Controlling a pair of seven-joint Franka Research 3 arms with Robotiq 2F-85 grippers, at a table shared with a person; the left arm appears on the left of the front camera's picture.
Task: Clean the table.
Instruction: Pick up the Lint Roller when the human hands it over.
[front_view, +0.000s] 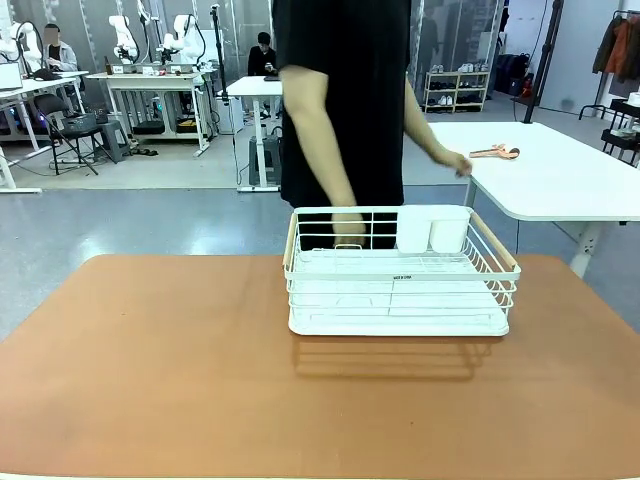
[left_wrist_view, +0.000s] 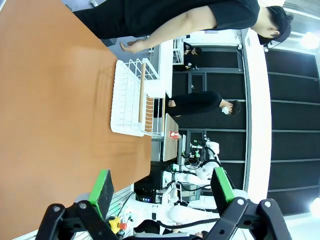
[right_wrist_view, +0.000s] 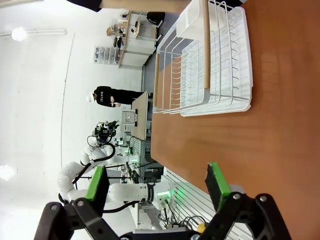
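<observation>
On the table (front_view: 150, 380), a wire rack (front_view: 400, 290) sits toward 12 o'clock from the middle, near the far edge. Two tubs (front_view: 413, 232) stand in the rack's 1 o'clock corner. A person (front_view: 340, 100) stands just behind the rack. A second table (front_view: 560, 185) lies at 2 o'clock.

Grey polished floor (front_view: 130, 220), a white table (front_view: 560, 180) at right, a low shelf (front_view: 455, 90) by the far wall

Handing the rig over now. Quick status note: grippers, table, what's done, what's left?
Left gripper: open, holding nothing.
Right gripper: open, holding nothing.
The white dish rack stands on the table, middle of the far side. The person's hand is at its far rim.
Done: no sign of robot work yet.
Left: probably getting the rack off the table.
</observation>
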